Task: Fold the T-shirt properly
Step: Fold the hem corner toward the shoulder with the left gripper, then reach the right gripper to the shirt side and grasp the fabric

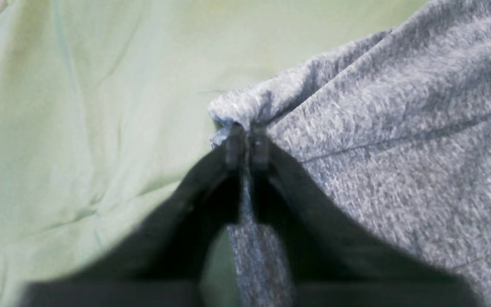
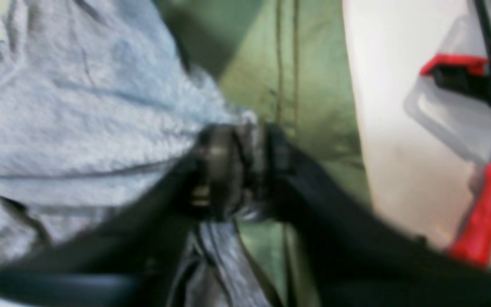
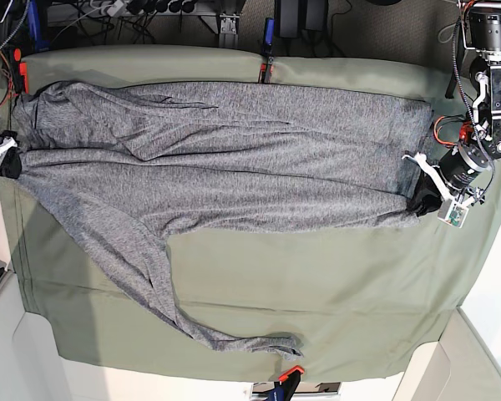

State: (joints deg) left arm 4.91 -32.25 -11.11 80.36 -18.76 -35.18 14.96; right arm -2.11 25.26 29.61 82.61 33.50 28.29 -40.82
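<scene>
Base view, read from its left edge, shows the right tool point(image 3: 6, 161) pressed together on a bunched edge of the T-shirt point(image 3: 234, 150), which stretches from that tool across the far half of the table point(image 3: 334, 301) to the left tool point(image 3: 424, 199), itself pinching a corner of the grey knit at the other end. One long sleeve trails away from the right tool toward the table's near edge, well apart from both tools. Judging by how it sags and wrinkles, the cloth is light, soft and limp, with no stiffness to hold a fold, so it should be taken by corners and seams, with both ends kept taut together. Right wrist view is badly blurred: the right tool point(image 2: 239, 170) has fabric wadded between its tips, but how many layers cannot be told, and red-handled objects beyond the table are indistinct. Left wrist view shows the left tool point(image 1: 247, 147) closed on a thin gathered corner.
</scene>
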